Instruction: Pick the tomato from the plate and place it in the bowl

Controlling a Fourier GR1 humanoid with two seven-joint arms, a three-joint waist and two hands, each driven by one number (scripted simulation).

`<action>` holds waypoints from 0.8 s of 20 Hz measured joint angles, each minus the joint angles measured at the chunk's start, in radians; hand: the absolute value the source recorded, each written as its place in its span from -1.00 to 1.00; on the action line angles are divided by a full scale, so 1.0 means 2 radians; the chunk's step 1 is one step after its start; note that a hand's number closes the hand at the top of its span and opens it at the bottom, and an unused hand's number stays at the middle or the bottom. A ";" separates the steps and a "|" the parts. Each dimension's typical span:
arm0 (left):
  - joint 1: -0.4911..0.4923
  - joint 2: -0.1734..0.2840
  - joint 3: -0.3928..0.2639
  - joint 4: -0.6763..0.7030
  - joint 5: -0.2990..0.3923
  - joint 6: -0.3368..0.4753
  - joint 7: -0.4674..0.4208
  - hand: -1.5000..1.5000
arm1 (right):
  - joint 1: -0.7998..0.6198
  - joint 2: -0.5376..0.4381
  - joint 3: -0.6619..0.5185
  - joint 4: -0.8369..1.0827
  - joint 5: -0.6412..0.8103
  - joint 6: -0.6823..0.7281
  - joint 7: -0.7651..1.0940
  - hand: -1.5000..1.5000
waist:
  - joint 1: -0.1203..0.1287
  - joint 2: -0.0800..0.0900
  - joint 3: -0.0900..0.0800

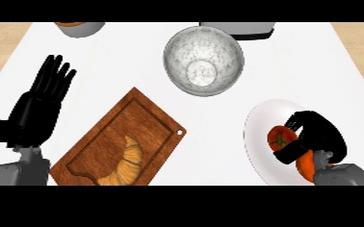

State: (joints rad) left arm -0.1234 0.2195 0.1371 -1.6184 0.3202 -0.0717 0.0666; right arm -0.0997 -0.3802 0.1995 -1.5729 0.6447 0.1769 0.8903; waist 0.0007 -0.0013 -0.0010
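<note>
My right hand (316, 137) is over the white plate (259, 125), low at the right of the table (213, 110). Fingers are curled down and round the tomato (279, 139) — red, with a green stalk scar showing — which sits on the plate, just left of my palm and inside the curl. Thumb lies under it, on the near side. The tomato shows no clear gap above the plate, so I cannot tell whether it is lifted. A second orange-red thing (307, 166) lies on the same plate, nearer than the tomato, partly hidden by my wrist.

The bowl (204, 60) — grey, speckled, round — stands beyond the plate and to its left, well apart from it.

My left hand (39, 103) shows far left of the plate, fingers straight and up, holding nothing.

Left of the plate lies a wooden cutting board (117, 142) set at a slant, with a croissant (126, 166) on its near end. Beyond the bowl, at the table's far edge, a grey appliance (241, 29); further left, a cut-off round vessel (80, 28).
</note>
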 measured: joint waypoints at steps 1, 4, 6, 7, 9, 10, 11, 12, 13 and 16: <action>0.005 -0.001 -0.002 -0.004 0.000 -0.002 0.001 0.00 | -0.004 0.007 0.015 -0.003 0.010 0.000 0.000 1.00 | 0.001 0.000 0.000; -0.003 -0.003 -0.009 0.000 -0.003 -0.004 0.003 0.00 | -0.042 0.040 0.088 -0.015 0.038 0.020 -0.006 1.00 | 0.013 0.001 0.000; -0.012 -0.005 -0.017 0.001 -0.003 -0.007 0.006 0.00 | -0.076 0.068 0.142 -0.016 0.051 0.040 -0.016 1.00 | 0.030 0.003 -0.001; -0.013 -0.007 -0.019 0.003 -0.004 -0.008 0.006 0.00 | -0.095 0.086 0.167 -0.014 0.057 0.049 -0.018 1.00 | 0.035 0.004 -0.001; -0.021 -0.007 -0.019 0.006 -0.003 -0.007 0.009 0.00 | -0.134 0.124 0.213 -0.010 0.070 0.061 -0.009 1.00 | 0.036 0.003 -0.001; -0.022 -0.006 -0.019 0.010 -0.005 -0.006 0.007 0.00 | -0.157 0.138 0.231 -0.006 0.074 0.061 0.000 1.00 | 0.035 0.003 -0.001; -0.024 -0.006 -0.018 0.008 -0.005 -0.004 0.009 0.00 | -0.180 0.149 0.245 -0.003 0.074 0.061 0.010 1.00 | 0.032 0.003 -0.001; -0.028 -0.004 -0.014 0.011 -0.003 -0.004 0.011 0.00 | -0.200 0.157 0.259 0.002 0.073 0.053 0.021 1.00 | 0.030 0.002 0.000; -0.028 -0.005 -0.014 0.016 -0.006 -0.004 0.007 0.00 | -0.222 0.164 0.269 0.002 0.070 0.047 0.034 1.00 | 0.027 0.002 0.000; -0.026 -0.006 -0.010 0.020 -0.007 0.000 0.006 0.00 | -0.276 0.175 0.285 -0.003 0.078 0.030 0.066 1.00 | 0.020 0.000 0.000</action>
State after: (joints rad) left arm -0.1752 0.2070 0.1162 -1.5783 0.3057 -0.0719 0.0782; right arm -0.6523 -0.0312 0.7703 -1.5783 0.8012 0.2368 1.0224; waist 0.0406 -0.0004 -0.0017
